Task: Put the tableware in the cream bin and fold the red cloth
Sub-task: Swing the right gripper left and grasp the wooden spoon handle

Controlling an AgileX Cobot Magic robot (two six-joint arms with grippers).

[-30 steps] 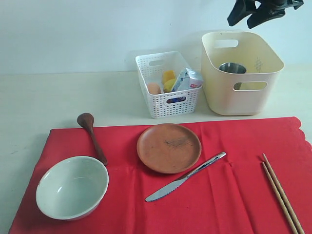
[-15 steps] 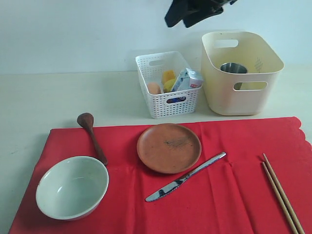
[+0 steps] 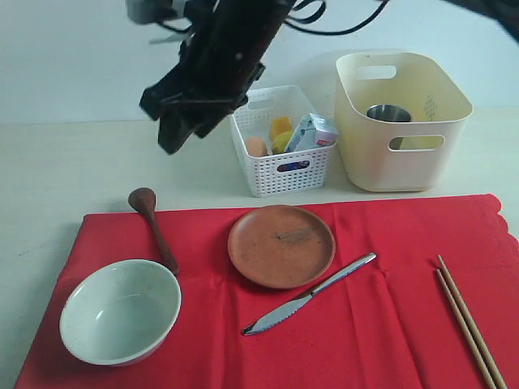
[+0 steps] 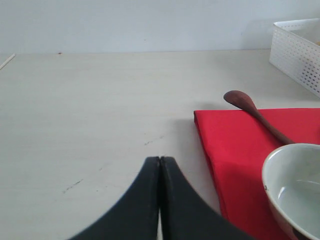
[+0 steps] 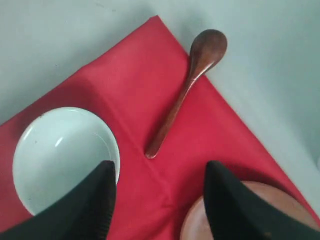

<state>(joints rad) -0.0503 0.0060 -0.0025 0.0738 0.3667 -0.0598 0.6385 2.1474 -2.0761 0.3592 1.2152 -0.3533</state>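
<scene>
Black jaws of the right gripper [image 5: 160, 167] stand spread wide with nothing between them. Its wrist view looks straight down between them onto the spoon [image 5: 186, 87], the bowl [image 5: 62, 157] and a slice of the plate [image 5: 240, 212]. That view gives no sense of height. The exterior view shows the gripper [image 3: 180, 138] hanging in the air above the bare table [image 3: 73, 162], behind the far left corner of the cloth [image 3: 365, 340], on an arm that reaches across from the right.

The left gripper [image 4: 160, 162] appears only in its own wrist view, with its jaws pressed together on nothing, well above the table and just off the cloth's left edge [image 4: 240, 145]. A corner of the basket [image 4: 297, 55] shows far off.

Only the exterior view shows the whole spread. The spoon [image 3: 154, 227] lies with its head on the table and its handle on the cloth, ending just beside the bowl [image 3: 120, 310]. The plate [image 3: 280, 245] sits mid-cloth with the knife [image 3: 308, 293] slanting just beside its near rim. The chopsticks [image 3: 466, 320] lie near the cloth's right edge and run out of frame. Behind the cloth stands the bin [image 3: 401, 166] with the cup [image 3: 388, 113] inside it, and the basket [image 3: 280, 174] stands just to its left.
</scene>
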